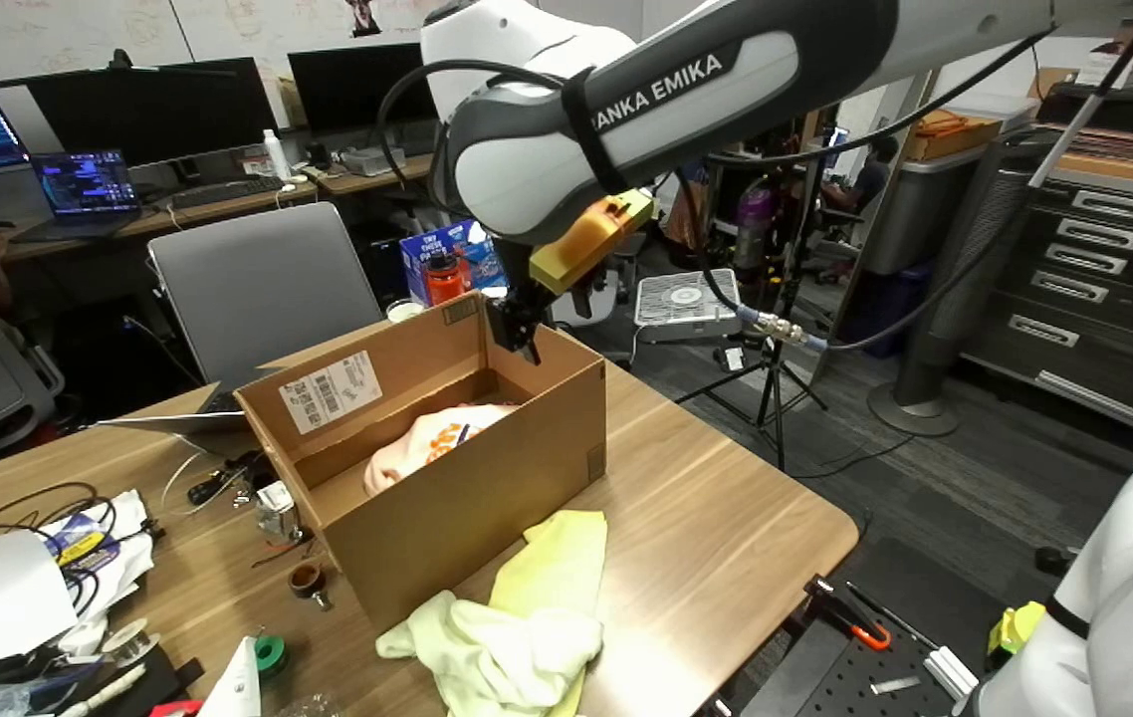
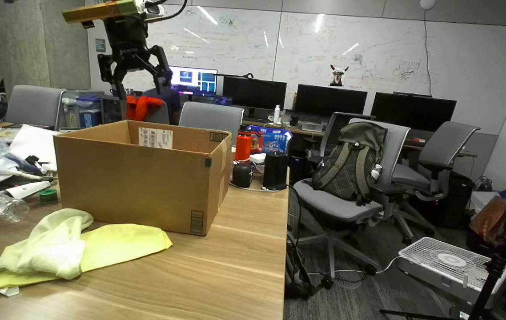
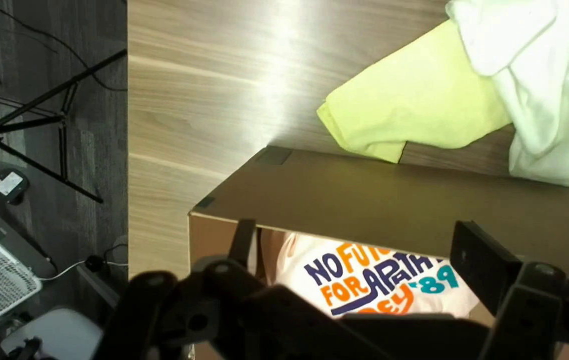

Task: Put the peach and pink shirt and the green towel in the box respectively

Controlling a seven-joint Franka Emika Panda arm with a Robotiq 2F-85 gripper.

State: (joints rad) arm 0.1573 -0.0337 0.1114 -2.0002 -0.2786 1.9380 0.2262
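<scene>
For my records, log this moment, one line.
bunched peach-pink fabric shirt: in rectangular brown cardboard box; crumpled yellow-green cloth towel: outside box; black tool: open, empty

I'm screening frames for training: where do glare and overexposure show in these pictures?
In the wrist view, a streak of glare crosses the table, the pale green cloth is nearly white in places, and the shirt is bright yet sharp; in an exterior view, slanting reflections streak the whiteboard.
</scene>
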